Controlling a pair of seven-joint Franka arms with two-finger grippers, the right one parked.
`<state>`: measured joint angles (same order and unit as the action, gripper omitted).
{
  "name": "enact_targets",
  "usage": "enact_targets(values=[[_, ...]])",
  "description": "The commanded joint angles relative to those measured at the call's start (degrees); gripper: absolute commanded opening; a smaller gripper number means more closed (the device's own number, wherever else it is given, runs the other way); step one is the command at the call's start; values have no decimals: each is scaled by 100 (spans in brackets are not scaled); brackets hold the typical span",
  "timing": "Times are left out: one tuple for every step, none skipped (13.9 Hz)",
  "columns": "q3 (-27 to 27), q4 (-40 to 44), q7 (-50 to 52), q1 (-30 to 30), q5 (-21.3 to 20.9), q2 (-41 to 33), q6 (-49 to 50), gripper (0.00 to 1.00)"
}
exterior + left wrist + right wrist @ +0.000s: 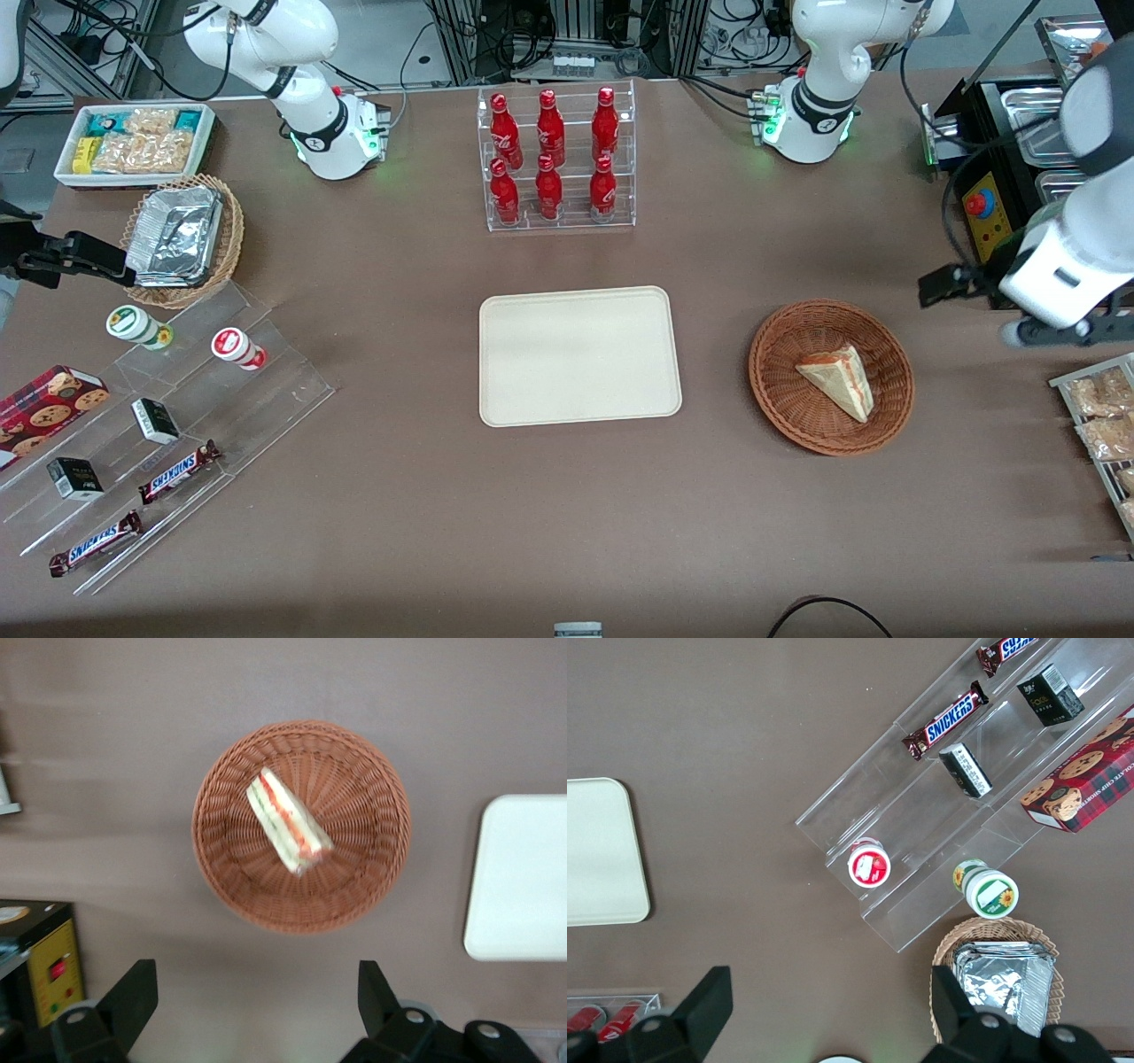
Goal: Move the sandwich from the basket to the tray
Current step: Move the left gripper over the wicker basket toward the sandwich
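At mid-frame in front view sits tray [580,354], bare; right of it basket [831,377] w/ sandwich [837,379] lying inside. Gripper [257,997] hovers right of basket, fingers spread wide, holding nothing.

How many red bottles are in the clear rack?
6: three on the rack's upper step, three on the lower. None seem hidden. The gripper, open, hangs beside the basket.

"SNICKERS" reads on two chocolate bars [180,470] [96,542] lying on the clear stepped stand [232,416]
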<state>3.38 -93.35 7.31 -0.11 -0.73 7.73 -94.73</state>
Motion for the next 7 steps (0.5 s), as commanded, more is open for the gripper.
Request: enact_targets(values=[[66, -857, 367, 47, -103, -166, -790, 100], [66, -1086, 490, 47, -103, -175, -1106, 100], [66, -1332, 822, 47, -94, -201, -1414, 100], [75, -1613, 1408, 47, -94, -201, -1782, 100], [84, -1947, 1875, 47, -94, -253, -2239, 100], [93, -2315, 2158, 47, -94, -324, -2722, 100], [128, -2658, 2317, 47, -94, -394, -3109, 100]])
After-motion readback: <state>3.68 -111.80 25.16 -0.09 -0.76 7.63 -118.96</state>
